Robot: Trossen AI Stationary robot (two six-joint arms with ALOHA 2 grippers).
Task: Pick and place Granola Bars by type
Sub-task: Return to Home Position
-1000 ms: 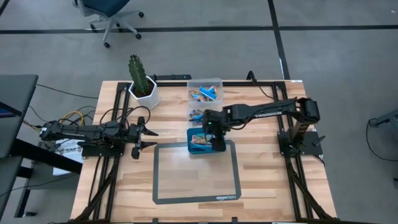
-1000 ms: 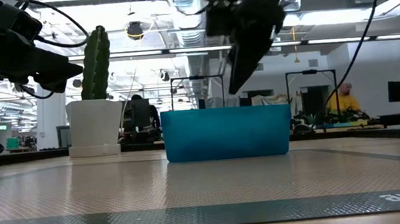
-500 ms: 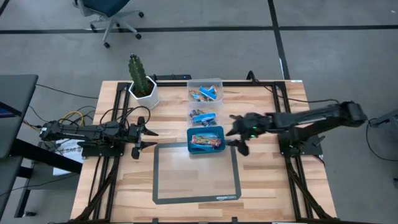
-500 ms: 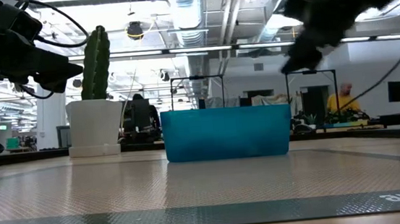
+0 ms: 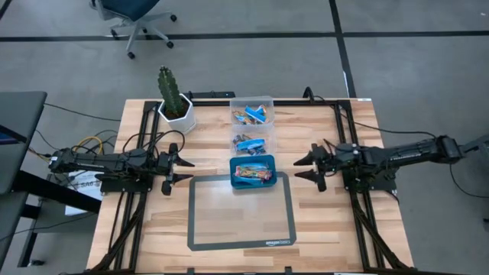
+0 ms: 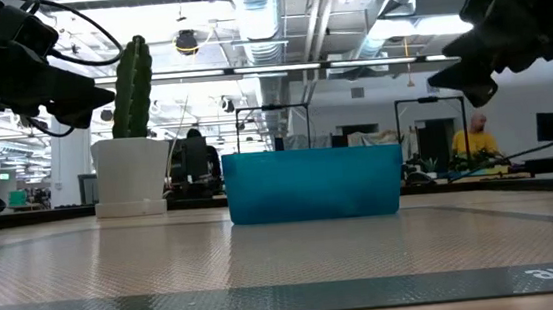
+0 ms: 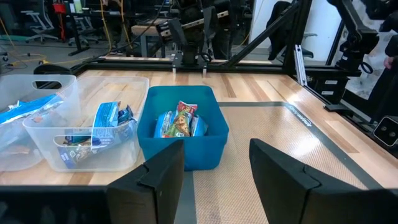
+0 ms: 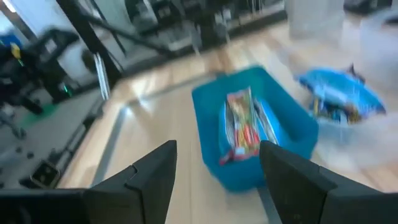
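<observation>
Red and multicoloured Granola Bars (image 5: 254, 173) lie in the blue bin (image 5: 232, 174) on the far edge of the grey-bordered mat (image 5: 241, 243). Blue-wrapped bars (image 5: 250, 143) sit in the near clear bin (image 5: 233, 140), more in the far clear bin (image 5: 252, 98) behind it. My right claw (image 5: 299, 168) hovers to the right of the blue bin, apart from it, fingers spread, nothing held. My left claw (image 5: 186, 169) waits at the table's left, also spread and empty. Cactus pot (image 5: 176, 113) at far left.
</observation>
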